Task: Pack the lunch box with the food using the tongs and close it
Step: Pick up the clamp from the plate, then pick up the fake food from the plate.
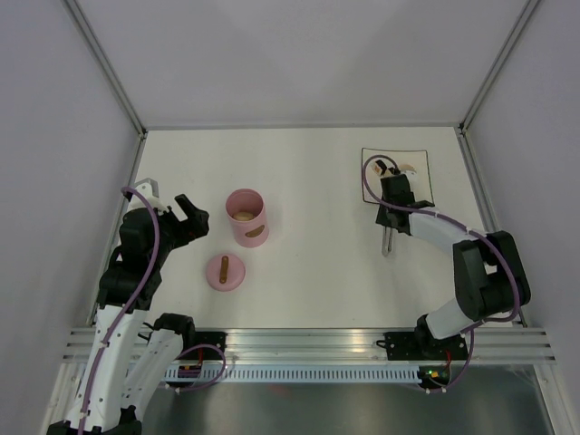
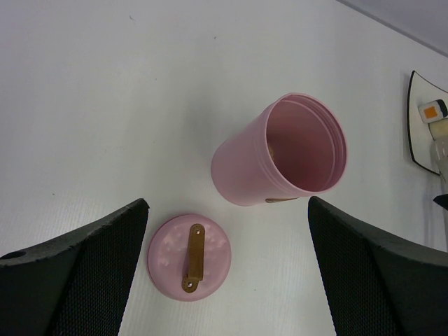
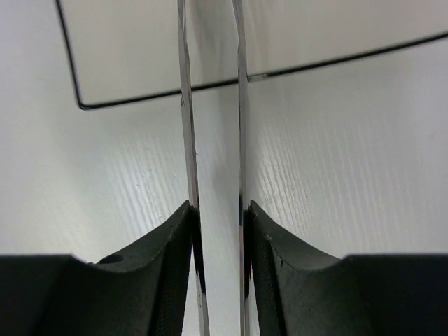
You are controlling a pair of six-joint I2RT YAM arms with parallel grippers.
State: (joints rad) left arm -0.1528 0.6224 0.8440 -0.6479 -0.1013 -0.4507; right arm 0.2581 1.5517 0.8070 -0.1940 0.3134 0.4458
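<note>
The flat white table (image 1: pixel 308 181) carried everything. On its far right lay the square white plate with a thin dark edge (image 1: pixel 422 188), and the right arm reached over it. Left of the middle stood the pink cylindrical pot (image 1: pixel 246 220), upright and uncovered, with a brown oval mark on its side. The pink round lid (image 1: pixel 225 272), brown bar handle facing up, lay flat on the table just beside the pot, on the near side and apart from it.

The left gripper (image 1: pixel 193 210) hung just left of the pot, its jaws spread wide with nothing between them. The right gripper (image 3: pixel 218 210) was clamped on the long, thin silvery metal tongs (image 3: pixel 184 105), one finger pressing each narrow arm. The arms ran forward almost parallel, with a small gap between them, and crossed the plate's near edge.

Of the small food pieces, a beige one (image 1: pixel 245 215) sat inside the pot, and others (image 1: pixel 408 168) lay on the plate toward its far edge.
</note>
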